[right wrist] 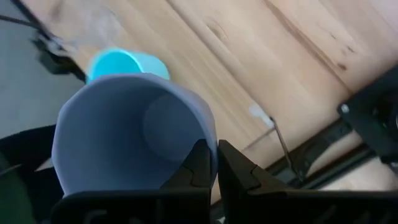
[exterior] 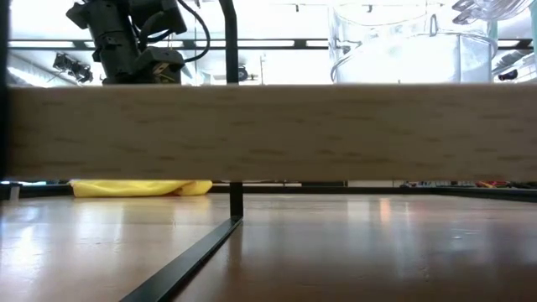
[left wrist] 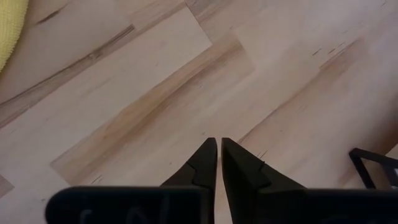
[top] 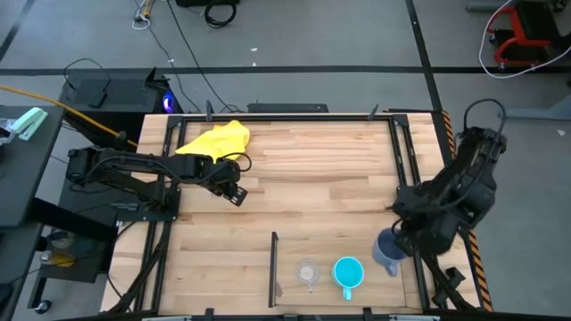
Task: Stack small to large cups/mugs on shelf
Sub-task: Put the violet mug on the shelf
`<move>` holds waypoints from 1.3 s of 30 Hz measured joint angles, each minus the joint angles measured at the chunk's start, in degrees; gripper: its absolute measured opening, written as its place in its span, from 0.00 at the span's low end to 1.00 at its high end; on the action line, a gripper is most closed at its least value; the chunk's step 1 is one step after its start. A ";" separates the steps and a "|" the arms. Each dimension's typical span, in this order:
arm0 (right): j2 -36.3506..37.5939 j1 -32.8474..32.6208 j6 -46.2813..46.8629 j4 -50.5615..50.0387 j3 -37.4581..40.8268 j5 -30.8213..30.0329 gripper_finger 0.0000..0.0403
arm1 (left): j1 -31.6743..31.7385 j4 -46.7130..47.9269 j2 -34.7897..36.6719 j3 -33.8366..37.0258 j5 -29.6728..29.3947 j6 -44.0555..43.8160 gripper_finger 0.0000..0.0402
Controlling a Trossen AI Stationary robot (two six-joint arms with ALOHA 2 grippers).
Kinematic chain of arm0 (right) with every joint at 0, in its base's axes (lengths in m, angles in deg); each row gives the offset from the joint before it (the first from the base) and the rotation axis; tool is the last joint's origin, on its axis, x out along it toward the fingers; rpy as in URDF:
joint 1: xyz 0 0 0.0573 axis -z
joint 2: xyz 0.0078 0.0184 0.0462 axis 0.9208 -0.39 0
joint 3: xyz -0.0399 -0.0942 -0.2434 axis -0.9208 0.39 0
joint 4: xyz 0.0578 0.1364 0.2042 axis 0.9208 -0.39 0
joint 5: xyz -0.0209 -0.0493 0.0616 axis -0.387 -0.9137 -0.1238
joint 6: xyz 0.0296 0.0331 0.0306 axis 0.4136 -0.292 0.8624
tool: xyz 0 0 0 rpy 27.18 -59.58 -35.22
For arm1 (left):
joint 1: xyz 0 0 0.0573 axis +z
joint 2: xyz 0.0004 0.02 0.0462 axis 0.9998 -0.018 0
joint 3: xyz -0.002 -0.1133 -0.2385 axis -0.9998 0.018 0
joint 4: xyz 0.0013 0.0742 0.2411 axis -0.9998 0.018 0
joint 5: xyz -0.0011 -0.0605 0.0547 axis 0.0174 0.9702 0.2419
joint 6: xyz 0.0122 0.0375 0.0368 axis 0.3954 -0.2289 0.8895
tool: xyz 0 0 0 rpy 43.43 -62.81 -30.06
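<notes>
A grey-blue mug hangs from my right gripper, which is shut on it near the table's right front. The cyan mug stands upright on the wooden shelf just left of it, and shows beyond the held mug in the right wrist view. The small clear cup stands left of the cyan mug, by the dark divider. My left gripper is shut on nothing, pointing down over bare wood beside the yellow cloth. My right gripper pinches the grey-blue mug's wall at the rim, one finger inside the mug and one outside. The fingers come from above, pointing steeply down. The mug hangs below them with its mouth up, seemingly clear of the wood.
Black frame rails run along the shelf's right side close to the right arm. The yellow cloth lies at the far left and shows under the plank in the low view. Open wood lies in the table's middle.
</notes>
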 joint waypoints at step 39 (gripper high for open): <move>-7.41 -14.12 18.89 16.97 18.67 -4.69 0.03 | 0.04 -0.31 0.00 0.00 0.03 -1.22 0.05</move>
